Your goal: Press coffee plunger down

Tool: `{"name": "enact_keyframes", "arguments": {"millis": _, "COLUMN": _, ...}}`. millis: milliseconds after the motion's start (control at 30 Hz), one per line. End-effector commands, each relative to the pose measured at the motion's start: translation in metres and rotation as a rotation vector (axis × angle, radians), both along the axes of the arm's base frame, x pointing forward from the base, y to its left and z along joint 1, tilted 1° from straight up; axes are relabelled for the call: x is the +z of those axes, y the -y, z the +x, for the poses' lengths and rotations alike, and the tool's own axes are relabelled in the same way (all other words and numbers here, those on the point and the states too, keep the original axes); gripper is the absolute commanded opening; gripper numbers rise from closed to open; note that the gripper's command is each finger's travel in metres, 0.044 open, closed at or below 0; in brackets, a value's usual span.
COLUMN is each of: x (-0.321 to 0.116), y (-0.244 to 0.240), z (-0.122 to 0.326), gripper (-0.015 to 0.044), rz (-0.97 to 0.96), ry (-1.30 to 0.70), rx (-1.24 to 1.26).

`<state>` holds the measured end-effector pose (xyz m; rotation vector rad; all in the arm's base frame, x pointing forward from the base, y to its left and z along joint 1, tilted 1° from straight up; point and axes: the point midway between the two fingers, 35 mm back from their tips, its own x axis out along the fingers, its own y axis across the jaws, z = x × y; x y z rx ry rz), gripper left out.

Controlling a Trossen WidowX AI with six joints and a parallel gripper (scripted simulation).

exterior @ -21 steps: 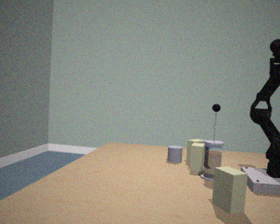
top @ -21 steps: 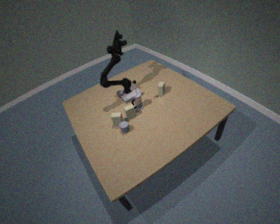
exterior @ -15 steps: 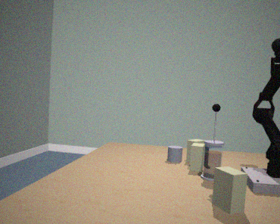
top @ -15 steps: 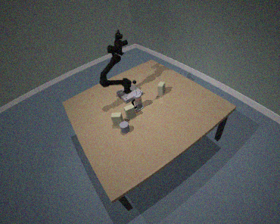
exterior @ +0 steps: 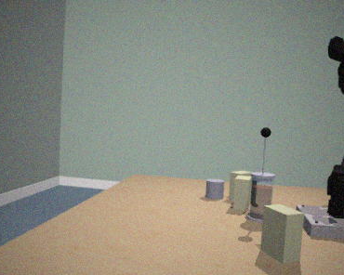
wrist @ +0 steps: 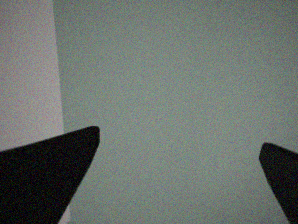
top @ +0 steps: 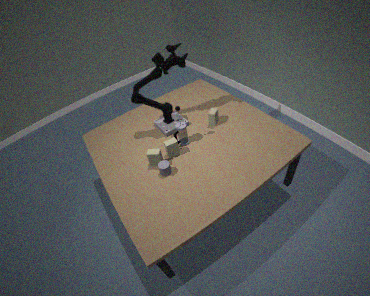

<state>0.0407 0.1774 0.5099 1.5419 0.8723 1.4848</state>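
The coffee press (top: 183, 135) (exterior: 261, 200) stands upright on the table, a clear cylinder with brown contents and a pale lid. Its plunger is up: the black knob (top: 177, 108) (exterior: 266, 132) sits on a thin rod high above the lid. My gripper (top: 182, 50) (wrist: 177, 142) is wide open and empty, raised high above the table and well away from the press. The wrist view shows only bare wall between the fingers. The gripper is outside the exterior view, where part of the arm shows at the right edge.
The arm's base (exterior: 321, 229) is close beside the press. Two pale yellow blocks (top: 171, 147) (top: 154, 157) and a grey-blue cylinder (top: 164, 168) (exterior: 215, 189) stand on the press's other side. A third yellow block (top: 213, 117) (exterior: 282, 234) stands apart.
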Motion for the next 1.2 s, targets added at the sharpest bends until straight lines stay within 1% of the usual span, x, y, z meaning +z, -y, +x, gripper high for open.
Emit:
{"name": "enact_keyframes", "arguments": {"millis": 0, "x": -0.014, "y": 0.003, "z": 0.045, "gripper": 0.044, "rz": -0.129, "ry": 0.12, "rx": -0.31}}
{"name": "enact_keyframes", "arguments": {"millis": 200, "x": -0.051, "y": 0.036, "z": 0.115, "gripper": 0.044, "rz": -0.467, "ry": 0.294, "rx": -0.769}}
{"name": "enact_keyframes", "arguments": {"millis": 400, "x": -0.093, "y": 0.097, "z": 0.16, "gripper": 0.044, "rz": -0.931, "ry": 0.41, "rx": -1.095}}
{"name": "enact_keyframes", "arguments": {"millis": 567, "x": -0.127, "y": 0.154, "z": 0.169, "gripper": 0.044, "rz": -1.347, "ry": 0.438, "rx": -1.209}}
{"name": "enact_keyframes", "arguments": {"millis": 667, "x": -0.146, "y": 0.187, "z": 0.162, "gripper": 0.044, "rz": -1.598, "ry": 0.424, "rx": -1.209}}
{"name": "enact_keyframes", "arguments": {"millis": 767, "x": -0.163, "y": 0.216, "z": 0.148, "gripper": 0.044, "rz": -1.824, "ry": 0.391, "rx": -1.158}}
{"name": "enact_keyframes", "arguments": {"millis": 833, "x": -0.166, "y": 0.221, "z": 0.144, "gripper": 0.044, "rz": -1.868, "ry": 0.382, "rx": -1.141}}
{"name": "enact_keyframes", "arguments": {"millis": 967, "x": -0.175, "y": 0.221, "z": 0.143, "gripper": 0.044, "rz": -1.874, "ry": 0.381, "rx": -1.139}}
{"name": "enact_keyframes", "arguments": {"millis": 1167, "x": -0.221, "y": 0.219, "z": 0.141, "gripper": 0.044, "rz": -1.874, "ry": 0.381, "rx": -1.139}}
